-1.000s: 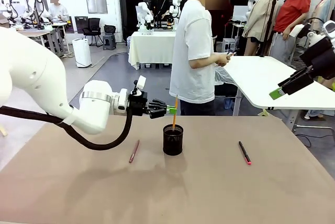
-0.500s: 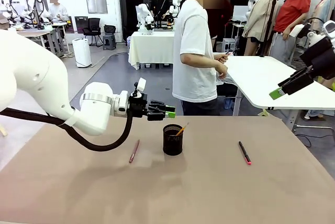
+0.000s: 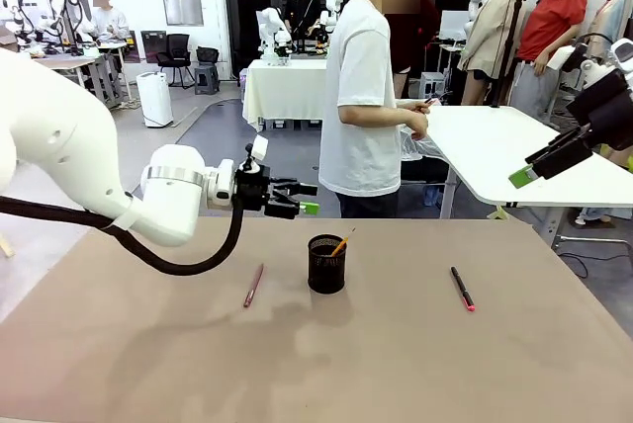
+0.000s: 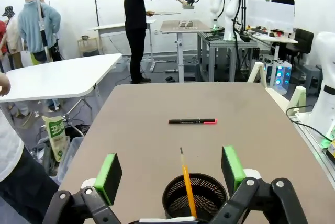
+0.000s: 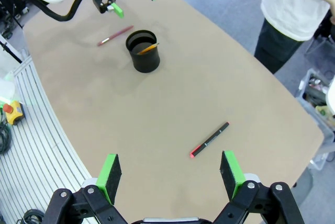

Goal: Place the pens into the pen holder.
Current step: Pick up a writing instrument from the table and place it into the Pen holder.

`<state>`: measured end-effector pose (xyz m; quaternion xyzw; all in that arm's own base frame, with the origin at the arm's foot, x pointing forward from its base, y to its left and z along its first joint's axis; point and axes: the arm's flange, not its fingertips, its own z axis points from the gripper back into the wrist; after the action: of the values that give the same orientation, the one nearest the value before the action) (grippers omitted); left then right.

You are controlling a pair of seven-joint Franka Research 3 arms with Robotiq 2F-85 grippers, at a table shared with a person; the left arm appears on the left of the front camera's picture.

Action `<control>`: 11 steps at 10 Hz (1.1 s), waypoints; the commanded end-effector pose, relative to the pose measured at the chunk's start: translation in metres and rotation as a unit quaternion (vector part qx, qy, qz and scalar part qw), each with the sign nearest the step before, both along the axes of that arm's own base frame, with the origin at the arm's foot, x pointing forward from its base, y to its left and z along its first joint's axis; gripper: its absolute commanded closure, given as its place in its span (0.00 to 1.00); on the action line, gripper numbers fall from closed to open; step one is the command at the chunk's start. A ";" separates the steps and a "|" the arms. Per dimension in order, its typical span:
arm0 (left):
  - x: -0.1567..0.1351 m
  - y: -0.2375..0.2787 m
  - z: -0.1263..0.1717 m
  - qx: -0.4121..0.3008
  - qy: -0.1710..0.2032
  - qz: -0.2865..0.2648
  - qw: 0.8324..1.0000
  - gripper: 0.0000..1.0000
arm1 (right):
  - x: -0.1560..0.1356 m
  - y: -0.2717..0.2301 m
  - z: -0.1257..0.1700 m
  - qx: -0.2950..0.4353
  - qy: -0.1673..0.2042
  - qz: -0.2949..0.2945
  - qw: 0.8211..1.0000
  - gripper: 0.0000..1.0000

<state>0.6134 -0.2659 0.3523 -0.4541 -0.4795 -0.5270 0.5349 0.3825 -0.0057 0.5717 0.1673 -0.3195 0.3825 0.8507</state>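
Left hand: my left gripper (image 3: 305,199) hangs above the table (image 3: 415,374), fingers pointing across it, spread wide apart and holding nothing.
Right hand: my right gripper (image 5: 170,171) is up high and well off to the side, fingers apart, also empty.
Pen holder: the pen holder (image 3: 326,275) stands below my left fingertips and a little ahead of them; seen from the wrist, its rim (image 4: 170,192) sits between my two pads.
Pencil: the pencil (image 3: 342,243) is inside the pen holder, leaning on the rim, tip up and tilted away from my hand.
Brown pen: the brown pen (image 3: 254,285) lies flat on the table, below my left wrist and nearer to me than the pen holder.
Black pen: the black pen (image 3: 462,288) lies flat, well past the pen holder from my left hand, on the side where my right hand is.
Progress (my reading): one of three is in, two to go.
Step in hand (my reading): clear the pen holder, then fetch the brown pen, the nearer one.
How to do it well: lift before swinging so a finger does not clip the leaning pencil. Turn the wrist so the pads cross the brown pen's length. Come straight down, pads either side of its middle, just touching the table before they come together.
Risk: a slim pen rolls, so an off-centre pinch may flick it away.
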 end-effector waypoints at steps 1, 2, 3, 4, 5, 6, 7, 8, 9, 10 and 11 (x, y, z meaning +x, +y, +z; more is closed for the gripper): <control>-0.011 0.008 0.006 0.012 0.009 0.016 1.000 0.00 | 0.001 0.000 0.000 0.014 -0.004 0.007 1.000 0.00; -0.014 0.013 0.011 0.026 0.005 0.027 0.999 0.00 | 0.001 0.000 0.000 0.014 -0.004 0.007 1.000 0.00; -0.013 0.018 0.017 0.047 0.010 0.042 0.998 0.00 | 0.001 0.000 0.000 0.014 -0.004 0.007 1.000 0.00; -0.027 0.037 0.035 0.084 0.028 0.055 0.995 0.00 | 0.001 0.000 0.000 0.014 -0.004 0.007 1.000 0.00; -0.034 0.052 0.050 0.133 0.028 0.048 0.989 0.00 | 0.001 0.000 0.000 0.014 -0.004 0.007 1.000 0.00; -0.043 0.070 0.065 0.178 0.031 0.056 0.982 0.00 | 0.001 0.000 0.000 0.014 -0.004 0.007 1.000 0.00; -0.055 0.089 0.080 0.220 0.033 0.061 0.973 0.00 | 0.001 0.000 0.000 0.014 -0.004 0.007 1.000 0.00; -0.072 0.105 0.097 0.255 0.031 0.074 0.964 0.00 | 0.001 0.000 0.000 0.014 -0.004 0.007 1.000 0.00; -0.076 0.126 0.116 0.274 0.025 0.057 0.960 0.00 | 0.001 0.000 0.000 0.014 -0.004 0.007 1.000 0.00; -0.088 0.141 0.135 0.294 0.015 0.051 0.954 0.00 | 0.001 0.000 0.000 0.014 -0.004 0.007 1.000 0.00; -0.094 0.157 0.155 0.303 0.003 0.065 0.951 0.00 | 0.001 0.000 0.000 0.014 -0.004 0.007 1.000 0.00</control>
<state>0.5270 -0.1172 0.4927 -0.2454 -0.3267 -0.6056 0.6828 0.3824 -0.0056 0.5716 0.1672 -0.3194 0.3825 0.8507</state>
